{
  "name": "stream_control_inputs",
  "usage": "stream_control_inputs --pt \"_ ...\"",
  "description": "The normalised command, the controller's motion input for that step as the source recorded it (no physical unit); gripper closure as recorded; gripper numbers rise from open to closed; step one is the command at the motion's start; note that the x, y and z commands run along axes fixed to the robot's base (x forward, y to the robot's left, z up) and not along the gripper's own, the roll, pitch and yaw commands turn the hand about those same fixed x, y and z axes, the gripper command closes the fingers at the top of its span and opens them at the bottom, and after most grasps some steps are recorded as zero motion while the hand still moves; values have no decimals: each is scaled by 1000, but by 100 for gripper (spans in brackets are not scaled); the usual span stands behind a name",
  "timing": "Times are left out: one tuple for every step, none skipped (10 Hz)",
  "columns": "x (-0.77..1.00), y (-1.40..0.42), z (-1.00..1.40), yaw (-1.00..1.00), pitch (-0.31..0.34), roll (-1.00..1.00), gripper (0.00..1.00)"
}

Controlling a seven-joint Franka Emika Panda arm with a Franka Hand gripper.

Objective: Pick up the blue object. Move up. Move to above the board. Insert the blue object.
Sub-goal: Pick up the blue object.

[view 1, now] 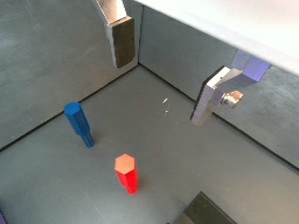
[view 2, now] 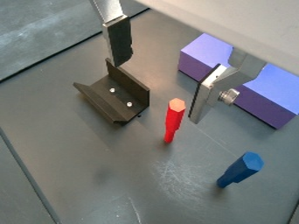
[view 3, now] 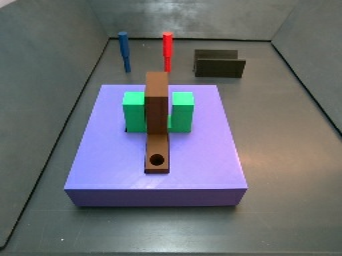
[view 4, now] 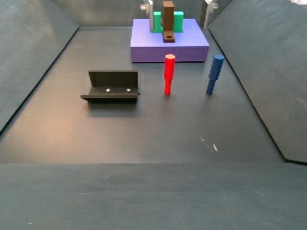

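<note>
The blue object [view 1: 79, 124] is a thin blue peg standing upright on the dark floor; it also shows in the wrist view [view 2: 239, 170] and in both side views [view 3: 123, 50] [view 4: 214, 75]. The board [view 3: 158, 120] is a narrow brown plank lying on the purple slab, with its round hole [view 3: 158, 160] at one end; it also shows in a side view [view 4: 170, 25]. My gripper [view 1: 163, 70] [view 2: 163, 68] is open and empty, high above the floor and apart from the blue peg. I can make it out in only one side view.
A red peg [view 2: 173, 120] [view 4: 170, 75] stands upright close to the blue one. The fixture [view 2: 114, 96] [view 4: 111, 87] stands on the floor beside the pegs. The purple slab [view 3: 120, 170] [view 2: 205, 57] carries a green block [view 3: 134, 110]. Grey walls enclose the floor.
</note>
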Motion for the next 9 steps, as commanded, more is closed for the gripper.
stream_control_inputs --pt "0 0 0 0 0 -14 0" --pt "0 0 0 0 0 -37 0" --pt "-260 0 0 -94 -36 -9 0" --pt "-420 0 0 -186 -74 0 0" --pt "-449 0 0 -160 -110 0 0" --pt "-483 0 0 -106 -147 -26 0" --pt "-343 -94 -14 0 -197 -104 0" --pt "-226 -180 -51 0 -183 -111 0" --pt "-231 -331 -131 40 -187 -46 0"
